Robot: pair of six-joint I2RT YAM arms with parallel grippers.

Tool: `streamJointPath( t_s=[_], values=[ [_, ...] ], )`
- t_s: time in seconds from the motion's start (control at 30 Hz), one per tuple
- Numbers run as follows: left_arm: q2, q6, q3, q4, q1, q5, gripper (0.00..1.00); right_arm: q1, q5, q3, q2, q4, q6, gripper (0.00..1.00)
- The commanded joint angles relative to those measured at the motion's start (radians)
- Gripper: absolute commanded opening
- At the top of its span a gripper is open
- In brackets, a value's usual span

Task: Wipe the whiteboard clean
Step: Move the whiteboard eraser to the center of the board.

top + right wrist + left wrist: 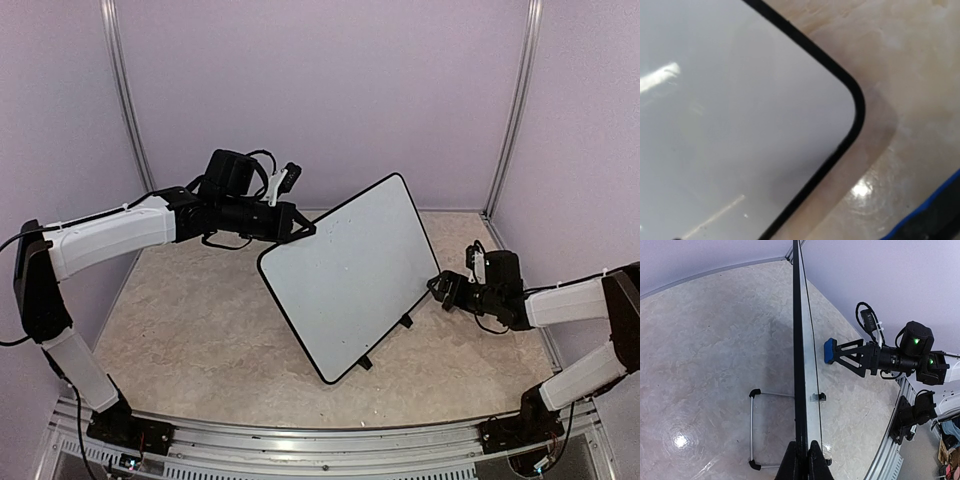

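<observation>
From above, the whiteboard [350,270] stands near the middle of the desk [200,330] on its lower long edge, leaning back, with two small black clip feet [406,321] along that edge. The left tool [300,228] meets its upper edge, and the right tool [438,290] sits low, just beside its right-hand corner. The overhead view hides the grips, but the left wrist view shows them. There the whiteboard [799,340] is seen edge-on as a thin black line, and the left tool [803,445] is clamped tight on that rim. The same view shows a wire stand [751,427] behind the panel. On the writing side, the right tool [834,353] has its jaws spread wide around a blue eraser [828,351] at its tips, close to the white face but apart from it. The right wrist view shows only one rounded corner of the whiteboard [740,100] over the marbled desk [900,75]. A faint pale streak [715,215] lies on the surface. A blue-edged dark shape [940,200] at the lower right is too close to make out.
</observation>
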Motion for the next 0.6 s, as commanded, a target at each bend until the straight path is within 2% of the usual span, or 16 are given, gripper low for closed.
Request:
streamJointPath(
  t_s=[0.0,0.3,0.57],
  values=[
    [0.012,0.076,-0.007,-0.027,-0.024,0.035,0.00,-0.006,-0.002,-0.009,-0.003,-0.056,0.010,1.00],
    [0.011,0.077,-0.008,-0.027,-0.024,0.033,0.00,-0.005,-0.023,-0.027,0.019,-0.072,0.010,0.99],
    [0.011,0.076,-0.007,-0.026,-0.023,0.035,0.00,0.017,-0.005,-0.095,-0.086,-0.134,0.025,1.00]
  ],
)
